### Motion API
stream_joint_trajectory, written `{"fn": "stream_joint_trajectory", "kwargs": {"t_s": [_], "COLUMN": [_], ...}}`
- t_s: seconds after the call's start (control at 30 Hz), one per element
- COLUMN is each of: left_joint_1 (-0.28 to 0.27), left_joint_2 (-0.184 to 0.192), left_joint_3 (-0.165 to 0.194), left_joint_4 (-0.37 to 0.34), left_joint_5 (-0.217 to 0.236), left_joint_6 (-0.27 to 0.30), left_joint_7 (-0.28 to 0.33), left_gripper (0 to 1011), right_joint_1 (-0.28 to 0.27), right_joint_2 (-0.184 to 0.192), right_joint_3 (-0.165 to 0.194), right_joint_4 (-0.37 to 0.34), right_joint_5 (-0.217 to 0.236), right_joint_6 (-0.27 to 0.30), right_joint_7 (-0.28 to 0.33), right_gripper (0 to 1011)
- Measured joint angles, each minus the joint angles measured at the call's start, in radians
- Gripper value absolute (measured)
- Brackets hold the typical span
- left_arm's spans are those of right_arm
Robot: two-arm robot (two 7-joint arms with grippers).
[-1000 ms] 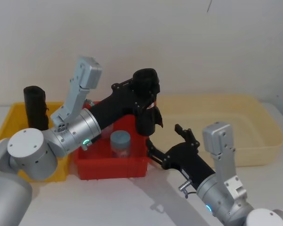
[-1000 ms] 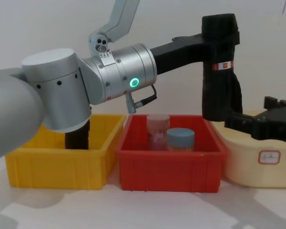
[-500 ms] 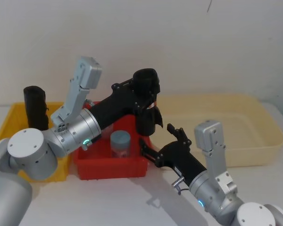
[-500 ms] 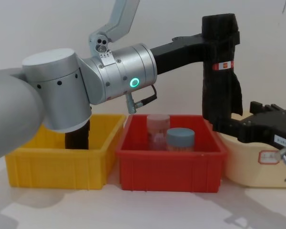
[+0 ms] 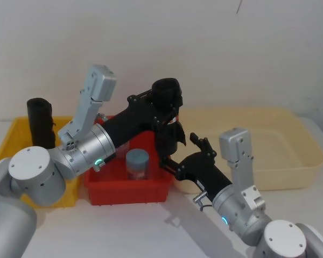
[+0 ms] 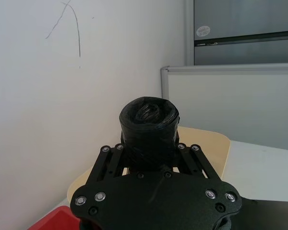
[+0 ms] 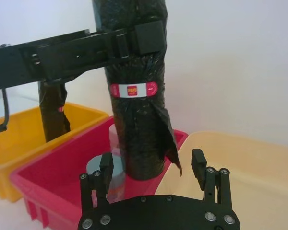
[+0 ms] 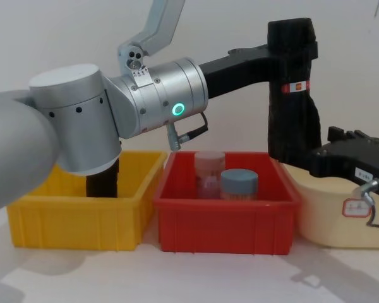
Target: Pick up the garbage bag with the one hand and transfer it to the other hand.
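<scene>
Currently the garbage bag [image 5: 168,134] hangs upright in the air over the edge where the red bin [image 5: 124,191] meets the cream tray [image 5: 269,161]. The left gripper [image 8: 292,52] pinches it near its top, jaws pressed onto the roll above the red-and-white label band [image 7: 133,89]. The right gripper [image 7: 152,165] sits low at the bag's bottom end with its 2 fingers spread, 1 on either side; whether either touches the plastic I cannot tell.

The main risk is the floppy flap [image 7: 172,148]. If the right fingers close on that loose plastic alone and not on the roll's body, the bag would likely drop once the left jaws let go, falling into the red bin onto the blue-lidded jar [image 5: 137,161]. Such a low grip could also let the tall roll tip over.
</scene>
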Motion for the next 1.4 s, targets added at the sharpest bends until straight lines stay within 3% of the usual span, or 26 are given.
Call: {"fn": "stream_joint_trajectory", "kwargs": {"t_s": [0.83,1.27,1.4], "left_joint_1": [0.0,0.0,0.0], "left_joint_2": [0.0,0.0,0.0], "left_joint_3": [0.0,0.0,0.0], "left_joint_4": [0.0,0.0,0.0], "left_joint_5": [0.0,0.0,0.0], "left_joint_6": [0.0,0.0,0.0], "left_joint_7": [0.0,0.0,0.0], "left_gripper": [403,403,403], "right_joint_1": [0.061,0.096,0.104], "right_joint_2": [-0.045,-0.066,-0.066], "right_joint_3": [0.005,-0.006,-0.012], "right_joint_4": [0.066,0.091,0.092], "right_joint_5": [-0.024,-0.061,-0.081], "right_joint_6": [-0.018,-0.012,0.003], "right_joint_7": [0.016,0.014,0.01], "right_gripper": [1001,1002,940]}}
